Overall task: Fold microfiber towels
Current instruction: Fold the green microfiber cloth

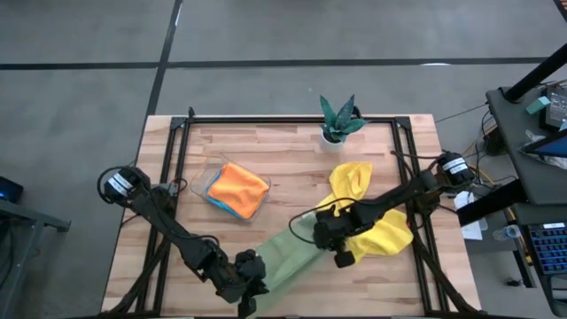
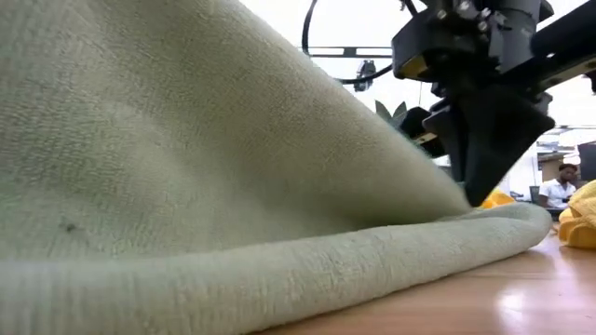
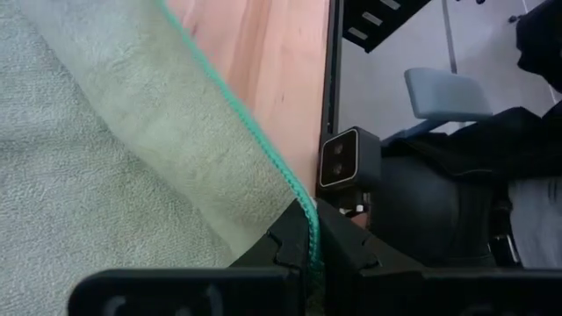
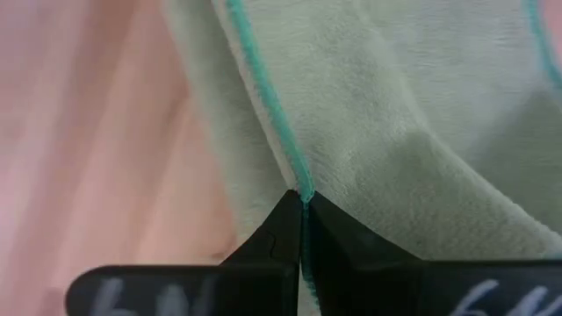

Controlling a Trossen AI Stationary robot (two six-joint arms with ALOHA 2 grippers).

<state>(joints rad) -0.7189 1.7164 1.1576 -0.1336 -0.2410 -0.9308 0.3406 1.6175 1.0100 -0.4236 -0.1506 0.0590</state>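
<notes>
A pale green microfiber towel (image 1: 288, 252) with a teal stitched hem stretches between my two grippers near the table's front edge. My left gripper (image 1: 255, 268) is shut on its near-left end and my right gripper (image 1: 330, 248) is shut on its far-right end. In the low view the towel (image 2: 214, 186) slopes up from a folded lower edge (image 2: 372, 270) that lies on the wood, with my right gripper (image 2: 480, 163) above it. Two yellow towels (image 1: 354, 182) (image 1: 390, 235) lie crumpled under and behind my right arm. An orange towel (image 1: 239, 188) lies on a blue one in the tray. My left gripper pinches the green towel's teal hem (image 3: 309, 230) between its two fingers (image 3: 272, 254). The cloth spreads away from the fingers, raised off the wood there. My right gripper pinches the teal hem (image 4: 303, 189) between its two fingertips (image 4: 277, 233), coming slanting from above. The cloth fans out beyond the fingertips; its lower fold lies on the table.
A clear tray (image 1: 202, 182) stands at centre left. A small teal-leaved plant (image 1: 339, 120) in a white pot is at the far edge. A black frame (image 1: 177, 159) runs around the table. A small camera (image 3: 338, 158) sits at the near edge beside my left gripper.
</notes>
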